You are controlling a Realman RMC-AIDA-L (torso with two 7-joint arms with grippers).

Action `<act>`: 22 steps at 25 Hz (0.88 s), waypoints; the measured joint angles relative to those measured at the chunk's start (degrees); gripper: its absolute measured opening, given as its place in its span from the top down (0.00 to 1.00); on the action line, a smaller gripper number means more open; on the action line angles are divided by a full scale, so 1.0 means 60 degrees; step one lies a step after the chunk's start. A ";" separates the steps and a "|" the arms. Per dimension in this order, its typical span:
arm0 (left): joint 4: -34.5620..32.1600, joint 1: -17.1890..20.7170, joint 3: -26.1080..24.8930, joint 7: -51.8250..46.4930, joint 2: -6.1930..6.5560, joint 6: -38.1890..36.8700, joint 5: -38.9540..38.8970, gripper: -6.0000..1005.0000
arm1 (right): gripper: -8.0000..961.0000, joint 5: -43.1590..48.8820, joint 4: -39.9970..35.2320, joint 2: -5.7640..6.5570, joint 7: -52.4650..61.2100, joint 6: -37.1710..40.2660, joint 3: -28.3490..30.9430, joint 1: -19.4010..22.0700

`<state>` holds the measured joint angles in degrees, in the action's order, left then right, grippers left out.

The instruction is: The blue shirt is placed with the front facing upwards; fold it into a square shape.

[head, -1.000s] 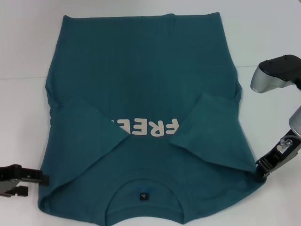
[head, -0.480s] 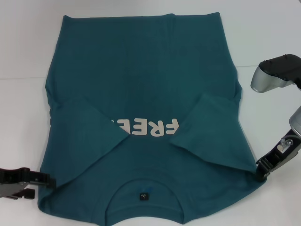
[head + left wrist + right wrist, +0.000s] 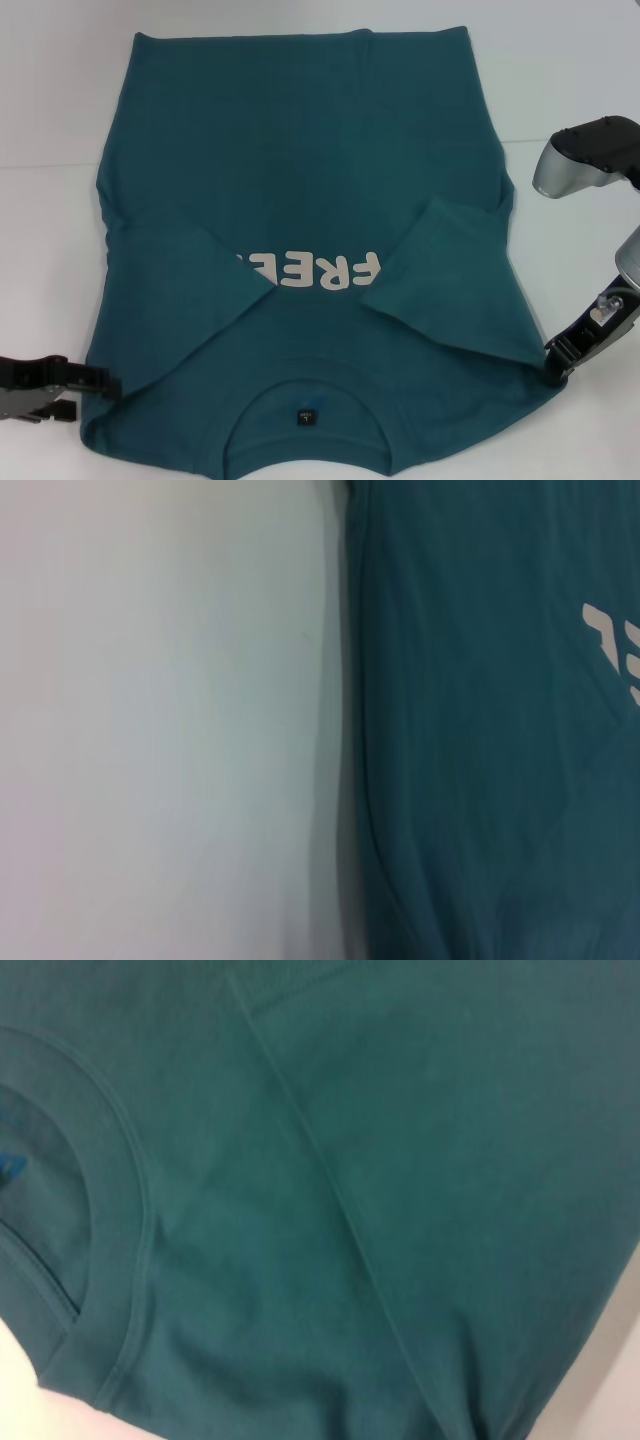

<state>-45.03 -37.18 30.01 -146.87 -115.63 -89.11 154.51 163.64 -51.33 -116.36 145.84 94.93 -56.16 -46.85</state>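
1. The blue shirt (image 3: 300, 200) lies flat on the white table (image 3: 560, 70), front up, with its collar (image 3: 310, 465) at the near edge and its hem at the far edge.
2. Both short sleeves are folded inward over the chest — they partly cover the pale "FREE" lettering (image 3: 320, 272), which reads upside down in the head view.
3. A small dark neck label (image 3: 304, 418) sits inside the collar opening.
4. The left gripper (image 3: 85, 380) is low at the shirt's near-left corner, its dark fingertips touching the shoulder edge; I cannot tell whether they have closed on the fabric.
5. The right gripper (image 3: 553, 372) is at the near-right shoulder edge, tip against the cloth — its fingers are closed, most likely on the fabric.
6. The left wrist view shows the shirt's side edge (image 3: 350, 720) against bare table; the right wrist view shows the ribbed collar (image 3: 110, 1220) and a shoulder seam.
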 joint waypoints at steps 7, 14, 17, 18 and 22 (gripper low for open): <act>0.0022 -0.0030 0.0166 0.0001 -0.0010 0.0030 0.0000 0.23 | 0.94 0.0002 0.0000 -0.0001 -0.0027 0.0000 -0.0001 0.0000; 0.0122 -0.0107 0.0237 0.0001 -0.0020 0.0064 0.0000 0.23 | 0.94 0.0003 0.0000 0.0000 -0.0096 0.0000 -0.0001 0.0000; 0.0122 -0.0118 0.0240 -0.0030 -0.0020 0.0080 0.0000 0.24 | 0.94 0.0003 0.0000 -0.0001 -0.0096 -0.0001 -0.0001 0.0000; 0.0122 -0.0118 0.0241 -0.0063 -0.0020 0.0102 0.0000 0.24 | 0.94 0.0003 0.0000 -0.0001 -0.0096 0.0000 0.0000 0.0000; 0.0122 -0.0118 0.0243 -0.0179 -0.0012 0.0191 0.0060 0.24 | 0.95 0.0003 0.0000 -0.0001 -0.0103 -0.0001 -0.0001 -0.0008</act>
<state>-44.29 -37.89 31.47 -147.94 -115.71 -87.96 154.87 163.65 -51.33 -116.36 145.22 94.92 -56.16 -46.89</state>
